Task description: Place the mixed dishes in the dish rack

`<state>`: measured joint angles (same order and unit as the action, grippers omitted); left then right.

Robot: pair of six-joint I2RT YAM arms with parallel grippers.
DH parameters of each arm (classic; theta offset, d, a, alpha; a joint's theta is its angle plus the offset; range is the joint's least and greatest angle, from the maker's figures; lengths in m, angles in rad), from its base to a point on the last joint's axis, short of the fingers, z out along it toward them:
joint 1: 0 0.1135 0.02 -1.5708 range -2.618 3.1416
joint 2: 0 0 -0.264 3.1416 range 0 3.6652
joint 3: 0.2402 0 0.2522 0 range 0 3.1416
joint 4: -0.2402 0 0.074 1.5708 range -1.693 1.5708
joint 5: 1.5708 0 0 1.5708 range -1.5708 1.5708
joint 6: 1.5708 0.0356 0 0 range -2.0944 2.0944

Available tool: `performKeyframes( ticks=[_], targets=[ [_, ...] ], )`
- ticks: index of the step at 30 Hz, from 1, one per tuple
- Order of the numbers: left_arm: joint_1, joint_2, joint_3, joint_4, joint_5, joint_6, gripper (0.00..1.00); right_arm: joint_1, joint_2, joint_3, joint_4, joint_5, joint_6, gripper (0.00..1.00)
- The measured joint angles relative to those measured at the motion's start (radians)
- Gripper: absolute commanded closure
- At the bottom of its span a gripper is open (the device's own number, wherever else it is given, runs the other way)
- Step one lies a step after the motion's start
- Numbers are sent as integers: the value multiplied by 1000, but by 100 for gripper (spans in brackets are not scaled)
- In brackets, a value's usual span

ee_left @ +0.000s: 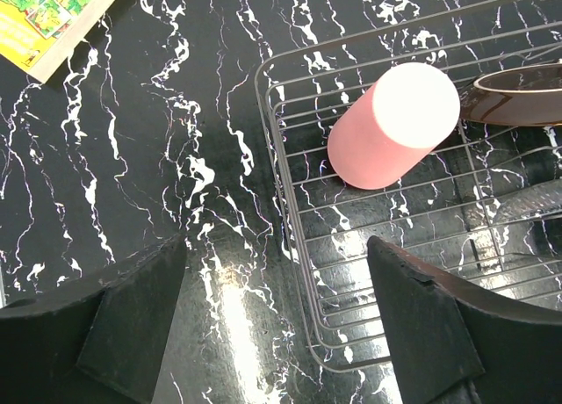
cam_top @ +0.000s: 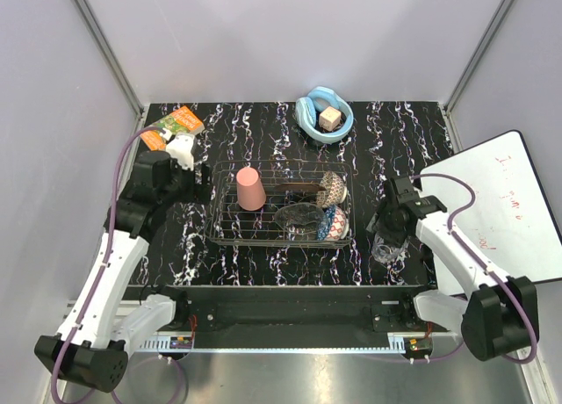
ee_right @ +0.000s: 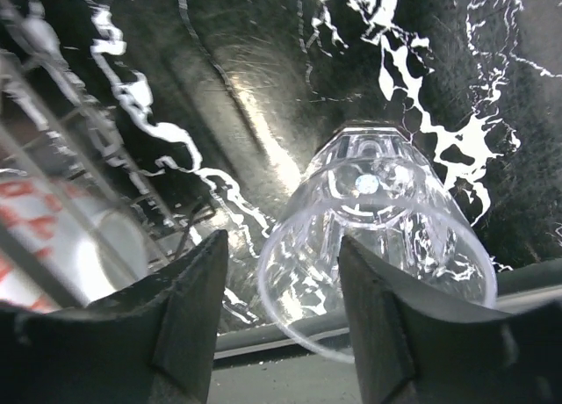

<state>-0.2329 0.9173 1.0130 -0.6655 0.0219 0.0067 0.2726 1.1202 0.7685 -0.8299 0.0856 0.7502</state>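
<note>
1. Nearest the arm bases, just off the near right corner of the dish rack (cam_top: 263, 241), the clear glass cup (ee_right: 378, 237) sits on the table. It is the one dish outside the rack, so picking it up looks like the step in hand.
2. The right gripper (ee_right: 283, 246) is down at that cup with its fingers (ee_right: 189, 307) partly apart. One finger is outside the wall on the rack's side and the other is over the mouth. A sliver of gap shows, so nothing is pinched yet.
3. The next move, I judge, is to pinch the rim wall, lift clear of the rack's wire edge and carry the cup over the rack to a free spot. Slick glass may swing in so thin a grip.
4. The right arm slants in from right of the rack, wrist bent down.
5. The left gripper (ee_left: 277, 263) hovers just off the rack's left side, spread wide and empty.
6. Inside the rack are the pink plastic cup (cam_top: 250, 190) at the left, the clear glass bowl (cam_top: 299, 217) and small blue patterned bowl (cam_top: 336, 222) near right, and the tan-brown patterned bowl (cam_top: 330, 189) behind them.
7. Beyond the rack's far edge are a light-blue bowl (cam_top: 307, 119) holding a tan cube (cam_top: 329, 118), and an orange-green book (cam_top: 171, 127) off the far left corner.
</note>
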Motion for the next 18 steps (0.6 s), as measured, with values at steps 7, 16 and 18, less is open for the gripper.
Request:
performKeyframes(
  ticks=[7,16,18],
  targets=[
    [0,-2,73,-56,6,-5,17,0,56,-32,52,10,14,88],
    [0,-8,162,-114,80,-60,13,-1,-40,-36,42,48,8,100],
    [0,-7,169,-135,107,-69,13,-1,-85,-36,34,36,13,100]
  ],
)
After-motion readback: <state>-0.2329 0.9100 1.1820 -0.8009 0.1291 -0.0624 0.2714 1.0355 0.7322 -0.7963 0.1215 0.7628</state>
